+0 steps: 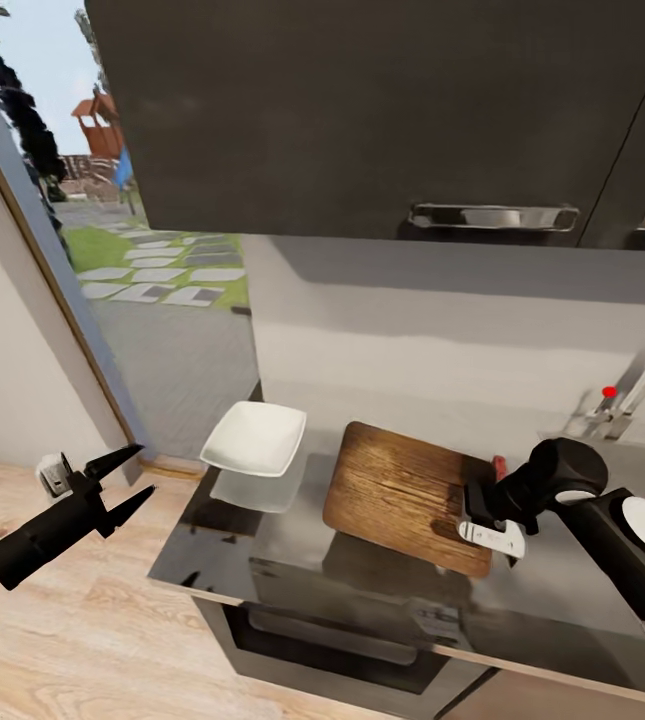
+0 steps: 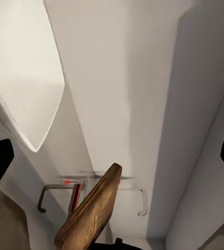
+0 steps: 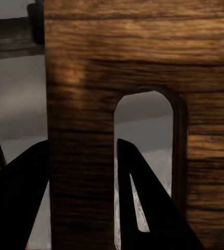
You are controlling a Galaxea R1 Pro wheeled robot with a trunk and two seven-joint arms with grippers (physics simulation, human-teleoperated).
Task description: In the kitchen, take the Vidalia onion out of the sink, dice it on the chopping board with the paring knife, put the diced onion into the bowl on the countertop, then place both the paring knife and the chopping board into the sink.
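The dark brown chopping board (image 1: 402,492) is held up above the glossy grey countertop (image 1: 262,560), and my right gripper (image 1: 479,512) is shut on its right end. In the right wrist view one finger (image 3: 138,203) passes through the board's handle slot and the other sits outside the wood (image 3: 81,104). The paring knife's red handle (image 1: 499,466) peeks out behind that gripper. Left of the board stands the white bowl (image 1: 254,438). My left gripper (image 1: 127,482) hangs open over the floor, left of the counter. The sink basin is hidden behind my right arm. The Vidalia onion and the diced onion are out of view.
A chrome tap (image 1: 634,390) with a red knob (image 1: 609,392) rises at the back right. Dark wall cabinets (image 1: 382,110) hang above the counter. A glass door (image 1: 152,270) and wooden floor (image 1: 72,620) lie to the left. The left wrist view shows the bowl (image 2: 23,78) and the board edge-on (image 2: 91,208).
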